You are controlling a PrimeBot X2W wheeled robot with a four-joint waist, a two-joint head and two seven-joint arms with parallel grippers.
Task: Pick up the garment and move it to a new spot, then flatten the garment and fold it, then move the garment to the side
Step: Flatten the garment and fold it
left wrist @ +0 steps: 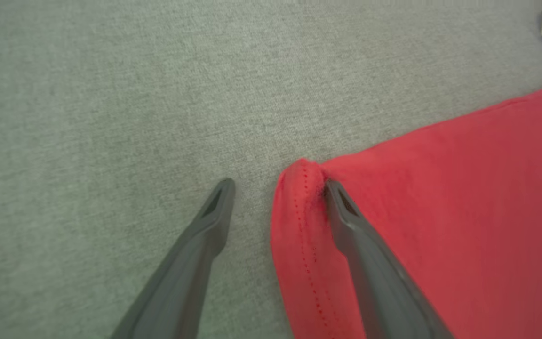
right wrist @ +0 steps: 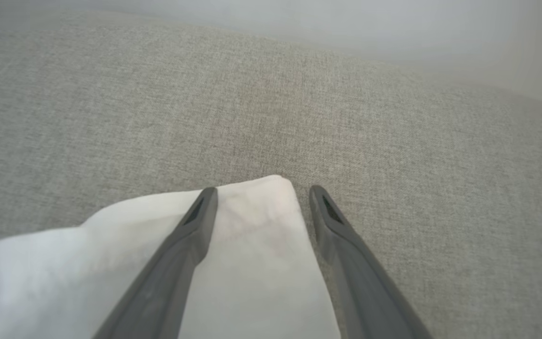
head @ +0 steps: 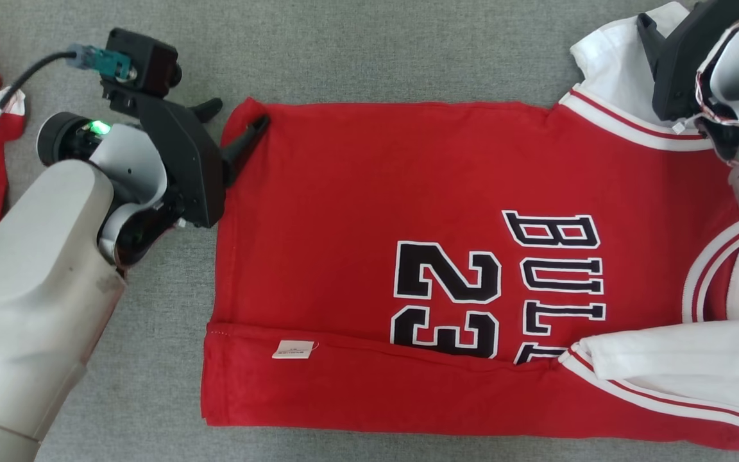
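Evidently the jersey (head: 356, 192) lies spread across the middle of the head view on the grey cloth (head: 408, 51), its lower strip already turned up over the numbers. The left gripper (left wrist: 279, 186) stands open at the jersey's upper-left corner: one finger rests on the red hem, the other on bare grey cloth just beside it. The right gripper (right wrist: 264, 192), at the upper right, is open too, its fingers astride the tip of the white sleeve (right wrist: 252, 263), gripping nothing. The next fold looks likely to start from these two corners. If the left jaws close as they stand, they may catch just the top layer, or push the hem into a bunch; the corner is puckered as it is. The sleeve looks loose and thin, so it could slip out and leave the edge crooked. A hard pull might also drag open the lower fold.
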